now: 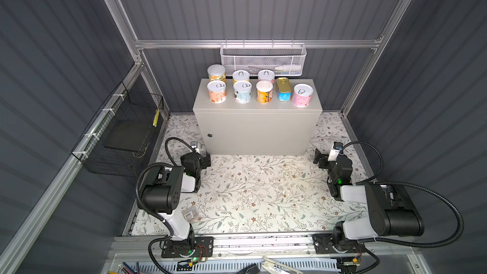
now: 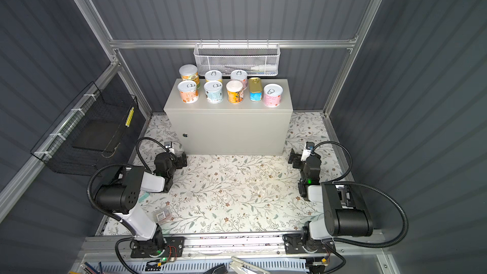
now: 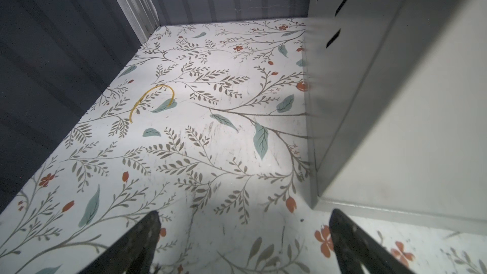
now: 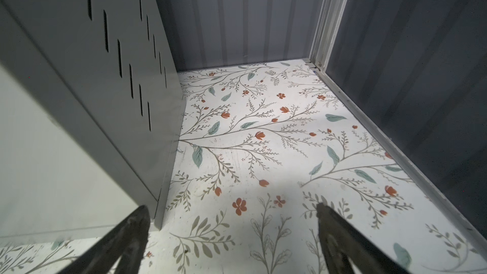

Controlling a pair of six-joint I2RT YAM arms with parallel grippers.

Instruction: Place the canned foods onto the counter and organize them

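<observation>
Several canned foods stand upright in two rows on the flat top of the beige-grey counter (image 1: pixel 257 127) (image 2: pixel 229 127). The front row runs from an orange-labelled can (image 1: pixel 217 92) at the left, past a rectangular gold tin (image 1: pixel 283 89), to a pink can (image 1: pixel 302 95) at the right. My left gripper (image 1: pixel 205 158) (image 3: pixel 245 213) rests low by the counter's front left corner, open and empty. At the front right corner my right gripper (image 1: pixel 318 158) (image 4: pixel 231 206) is open and empty too. Both wrist views show the counter's side (image 3: pixel 395 127) (image 4: pixel 66 101) and the floral mat.
A white mesh basket (image 1: pixel 263 60) hangs on the back rail just above the cans. A black wire basket (image 1: pixel 123 133) hangs on the left wall. A small clear packet (image 1: pixel 190 214) lies near the left arm's base. A yellow rubber band (image 3: pixel 152 101) lies left of the counter.
</observation>
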